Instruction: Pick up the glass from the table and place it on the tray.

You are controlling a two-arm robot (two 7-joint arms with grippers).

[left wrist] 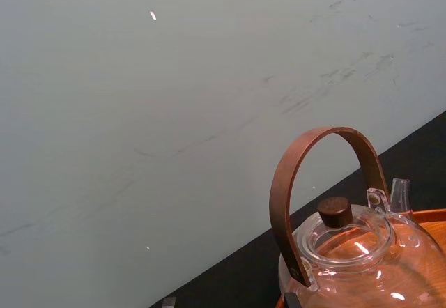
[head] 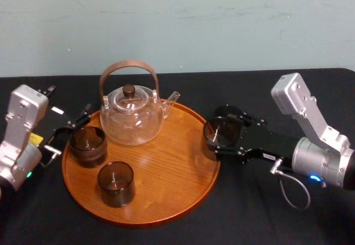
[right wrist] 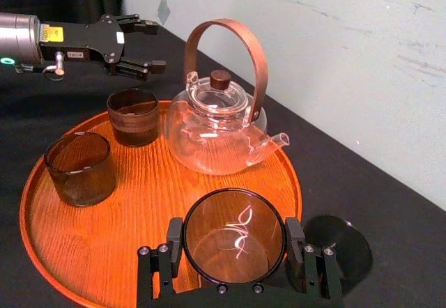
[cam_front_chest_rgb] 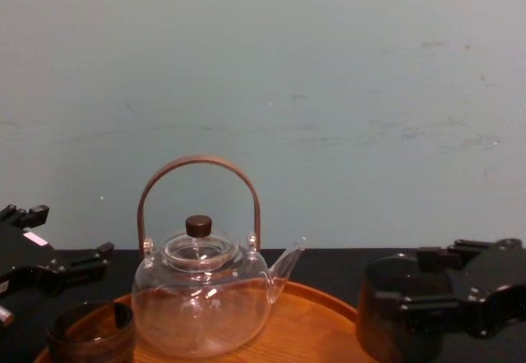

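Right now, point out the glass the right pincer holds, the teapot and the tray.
held glass (right wrist: 235, 245), right wrist view, inner bottom seen through the rim
teapot (head: 132, 122), head view, clear body
tray (head: 169, 170), head view, bare wooden floor

Orange-brown grained tray (head: 166, 167), smoky brown glass (head: 219, 133), black table (head: 249, 212).

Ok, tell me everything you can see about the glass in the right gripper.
The glass is a short round tumbler of dark smoky see-through material, open-topped, empty and upright. The right gripper clamps it from both sides. It is at the right rim of the tray, partly over the wood, partly over the black table. Whether its base rests on anything cannot be told.
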